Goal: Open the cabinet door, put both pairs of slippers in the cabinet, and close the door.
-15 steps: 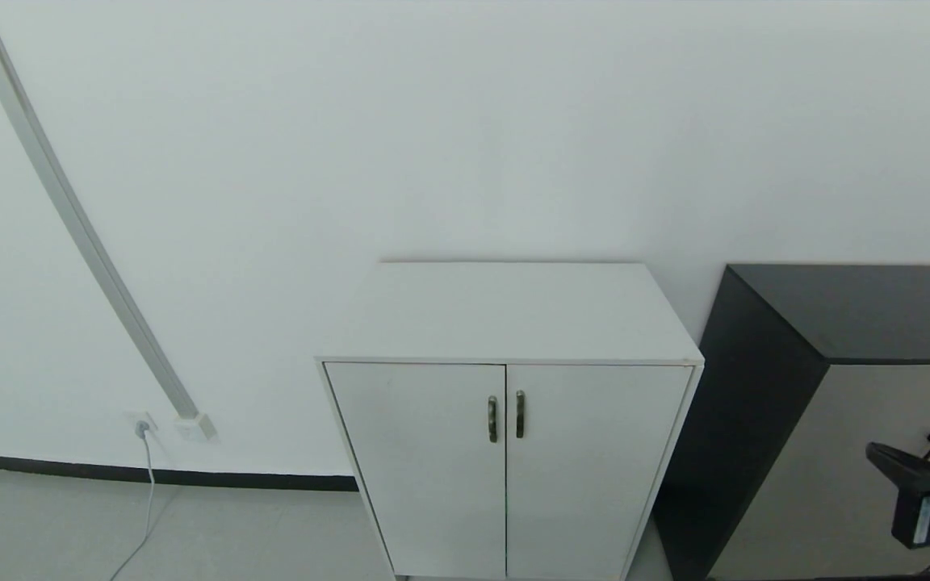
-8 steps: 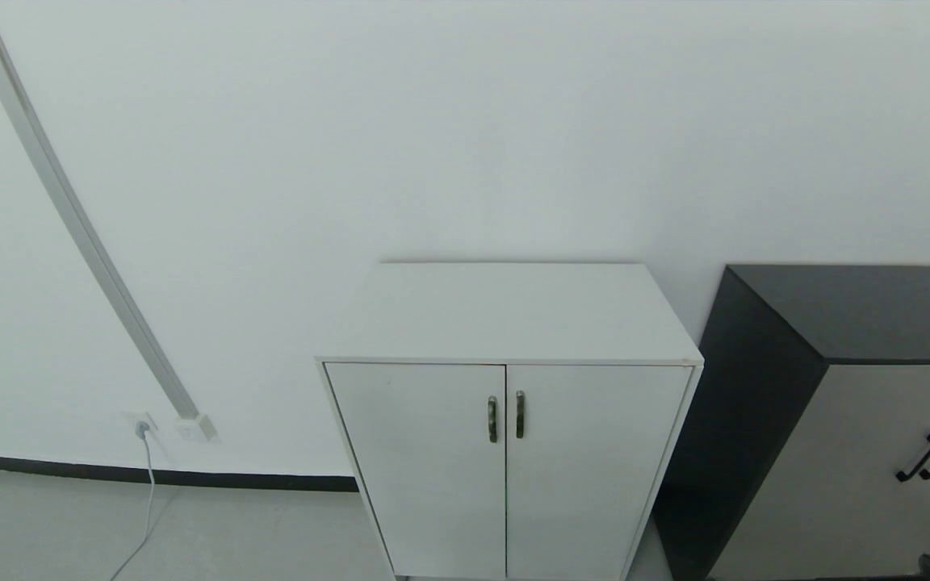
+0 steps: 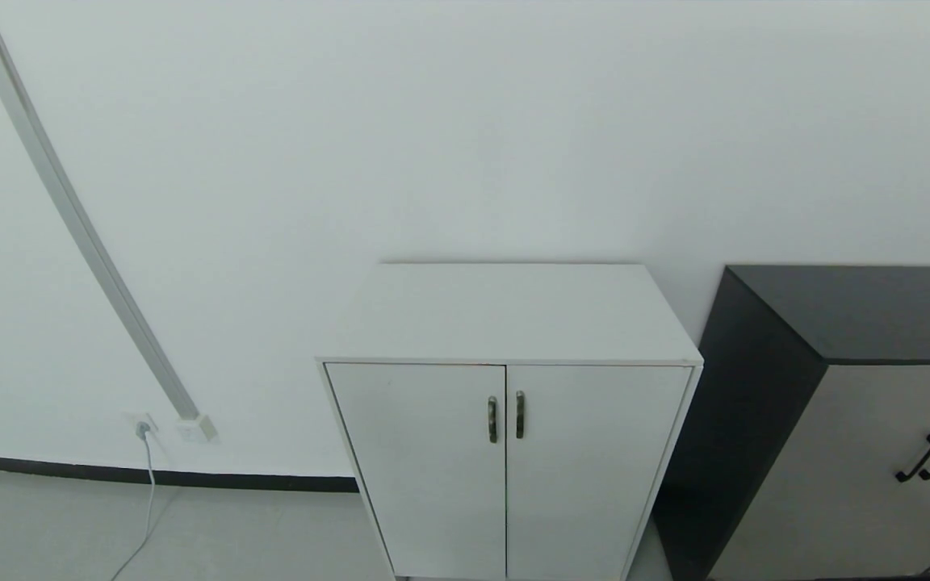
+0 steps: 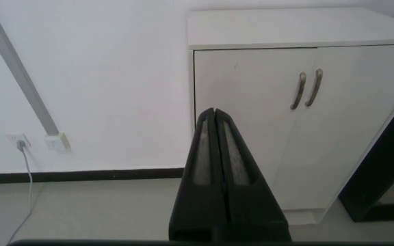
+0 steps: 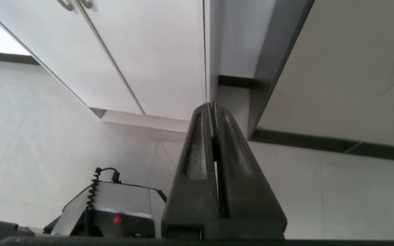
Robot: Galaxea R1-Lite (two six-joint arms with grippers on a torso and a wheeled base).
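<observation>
**Cabinet shut, both grippers pinched closed**

The white cabinet stands on the floor with its back against the wall. Both doors are shut flush. The two dark handles sit upright, side by side, either side of the centre seam near the top of the doors.

Just to its right is a dark cabinet, apart from it by a narrow gap, and its doors are closed too. Over on the left, a socket low on the wall has a cable hanging down to the floor.

The left gripper is out in front of the white cabinet, fingers pressed flat against each other, pointing roughly at the left door. The right gripper is also clamped shut. It's high over the floor, aimed at the gap between the two cabinets.
</observation>
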